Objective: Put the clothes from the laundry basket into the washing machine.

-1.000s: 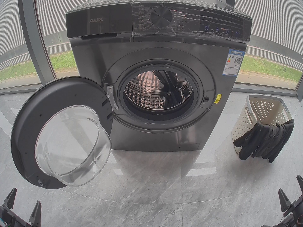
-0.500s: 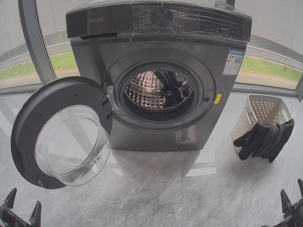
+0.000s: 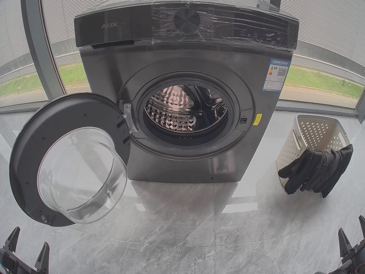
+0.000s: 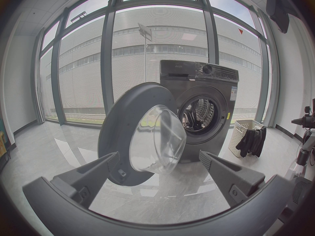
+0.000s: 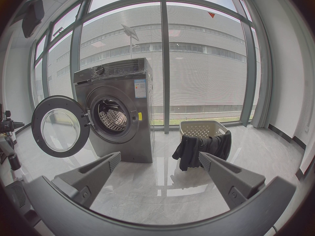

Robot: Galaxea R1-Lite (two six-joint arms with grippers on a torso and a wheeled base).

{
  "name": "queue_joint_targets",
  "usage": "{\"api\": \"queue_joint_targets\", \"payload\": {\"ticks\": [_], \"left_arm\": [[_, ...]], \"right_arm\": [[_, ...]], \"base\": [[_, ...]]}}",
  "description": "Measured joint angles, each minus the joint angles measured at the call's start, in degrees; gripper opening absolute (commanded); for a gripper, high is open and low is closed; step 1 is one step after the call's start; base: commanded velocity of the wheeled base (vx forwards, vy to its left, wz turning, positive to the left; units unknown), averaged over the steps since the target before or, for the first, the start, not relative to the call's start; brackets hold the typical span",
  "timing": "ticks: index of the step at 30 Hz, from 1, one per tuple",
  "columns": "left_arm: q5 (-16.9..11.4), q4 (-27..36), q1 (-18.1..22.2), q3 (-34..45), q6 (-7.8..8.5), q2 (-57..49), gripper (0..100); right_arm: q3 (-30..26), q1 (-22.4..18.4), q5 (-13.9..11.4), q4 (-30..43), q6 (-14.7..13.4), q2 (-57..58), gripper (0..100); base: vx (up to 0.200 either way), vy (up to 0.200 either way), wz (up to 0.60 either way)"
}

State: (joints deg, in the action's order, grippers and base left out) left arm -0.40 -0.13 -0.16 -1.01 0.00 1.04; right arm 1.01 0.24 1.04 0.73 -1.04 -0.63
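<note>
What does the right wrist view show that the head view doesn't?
Right wrist view adds: the washing machine's side panel, the white room wall past the windows, and a black box mounted high up. Head view adds: the left gripper, fingers apart, at its bottom corner. Shared: the open door, the drum, and the white laundry basket with dark clothes draped over its rim.
</note>
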Motion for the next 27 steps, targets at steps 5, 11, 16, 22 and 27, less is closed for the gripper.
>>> {"api": "queue_joint_targets", "payload": {"ticks": [5,11,16,22,27], "left_arm": [[-0.02,-0.02,0.00,0.00,0.02,0.00,100],[-0.04,0.00,-0.02,0.00,0.07,0.00,100],[-0.13,-0.05,0.00,0.00,0.07,0.00,100],[-0.11,0.00,-0.05,0.00,0.10,0.00,100],[-0.15,-0.05,0.00,0.00,0.02,0.00,100]], "right_arm": [[0.00,0.00,0.02,0.00,-0.02,0.00,100],[0.00,0.00,0.00,0.00,-0.02,-0.02,100],[0.00,0.00,0.02,0.06,-0.02,-0.02,100],[0.00,0.00,0.00,0.02,-0.02,-0.05,100],[0.00,0.00,0.02,0.05,-0.02,-0.07,100]], "base": [[0.000,-0.200,0.00],[0.000,-0.200,0.00],[0.000,-0.200,0.00],[0.000,-0.200,0.00],[0.000,-0.200,0.00]]}}
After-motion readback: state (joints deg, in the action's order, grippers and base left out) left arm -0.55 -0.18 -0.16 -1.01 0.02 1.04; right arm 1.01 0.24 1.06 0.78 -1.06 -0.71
